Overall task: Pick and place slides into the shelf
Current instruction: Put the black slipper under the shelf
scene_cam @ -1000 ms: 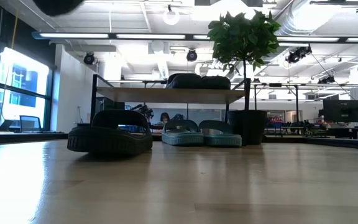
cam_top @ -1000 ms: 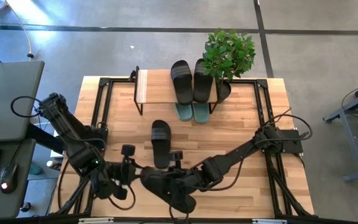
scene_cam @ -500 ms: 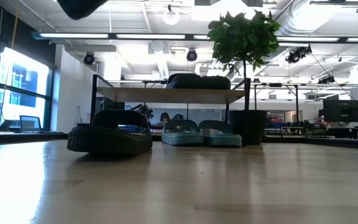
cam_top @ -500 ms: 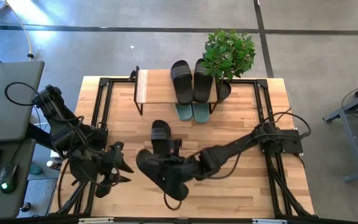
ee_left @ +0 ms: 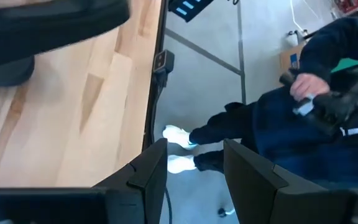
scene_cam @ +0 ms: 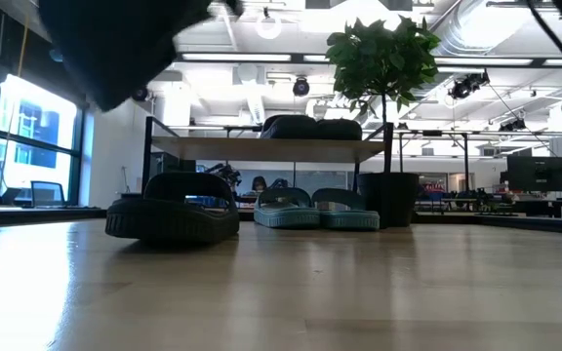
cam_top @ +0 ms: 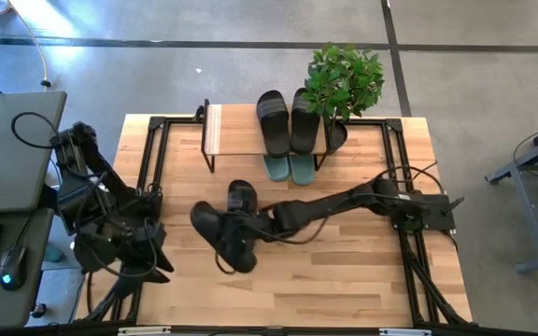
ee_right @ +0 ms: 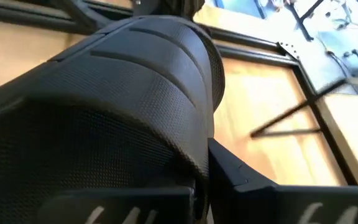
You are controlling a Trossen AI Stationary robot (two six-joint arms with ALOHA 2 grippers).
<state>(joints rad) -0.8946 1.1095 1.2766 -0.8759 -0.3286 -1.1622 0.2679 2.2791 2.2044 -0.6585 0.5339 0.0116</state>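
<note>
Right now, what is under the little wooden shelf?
Under the low light-wood shelf sit two sage-green rubber slides, side by side on the table. From above, the plank and the black slides on top cover all but their ends.

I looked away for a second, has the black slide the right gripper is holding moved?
Yes. The held black slide has travelled up the table toward the shelf, carried by the right gripper.

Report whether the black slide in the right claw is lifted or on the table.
Lifted: the right claw holds the black slide off the table, tilted.
</note>
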